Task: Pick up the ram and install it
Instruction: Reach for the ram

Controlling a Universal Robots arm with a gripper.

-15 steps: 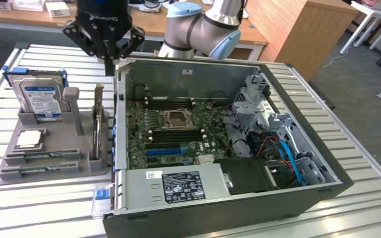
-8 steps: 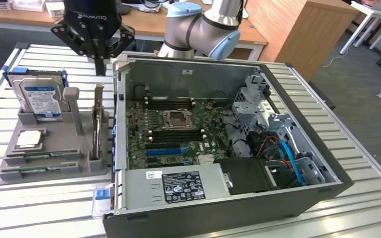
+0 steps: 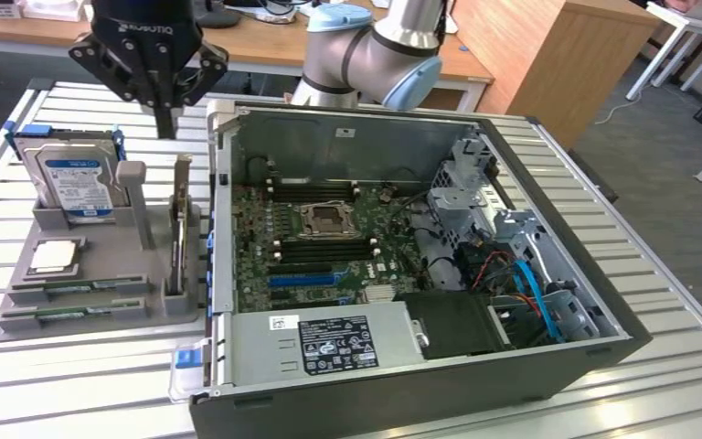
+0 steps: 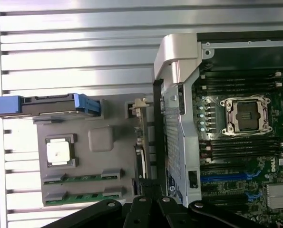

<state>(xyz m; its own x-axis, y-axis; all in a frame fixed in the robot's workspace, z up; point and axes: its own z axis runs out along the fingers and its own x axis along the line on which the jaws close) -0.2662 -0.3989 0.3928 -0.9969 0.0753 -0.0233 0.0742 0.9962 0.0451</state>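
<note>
Our gripper (image 3: 164, 128) hangs clenched, holding nothing, above the gray tray (image 3: 107, 273). Two ram sticks (image 3: 77, 289) stand on edge well below it, past the processor (image 3: 56, 257). We judge them light, stiff and fragile: best pinched by the long edges, clear of the chips.

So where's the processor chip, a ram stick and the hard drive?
processor chip (image 3: 56, 258): exterior view, silver top.
ram stick (image 3: 79, 289) nearest it: exterior view, green middle.
hard drive (image 3: 77, 178): exterior view, label.
</note>
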